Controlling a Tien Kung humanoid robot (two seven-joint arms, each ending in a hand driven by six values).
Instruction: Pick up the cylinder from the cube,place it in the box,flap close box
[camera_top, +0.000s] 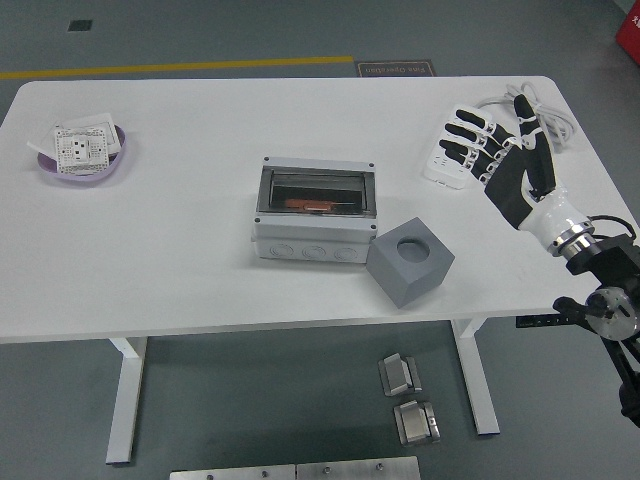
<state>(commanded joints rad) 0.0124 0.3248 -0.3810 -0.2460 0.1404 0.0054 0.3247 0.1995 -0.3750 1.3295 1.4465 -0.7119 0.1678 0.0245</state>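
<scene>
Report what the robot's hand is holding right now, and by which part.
Nothing is held. The right hand hangs open, fingers spread, above the table's right side; the orange cylinder lies inside the box.

A robotics lab or workshop: a white table (200, 270) on metal legs stands on a grey industrial floor (250, 30) marked with a yellow line (180, 67). Metal blocks (408, 398) and a steel plate (295, 470) lie on the floor beneath. On the table sit an electrical box (315, 212), a power strip (445, 165) and a bowl (85, 165) holding a wall socket (82, 145).
</scene>
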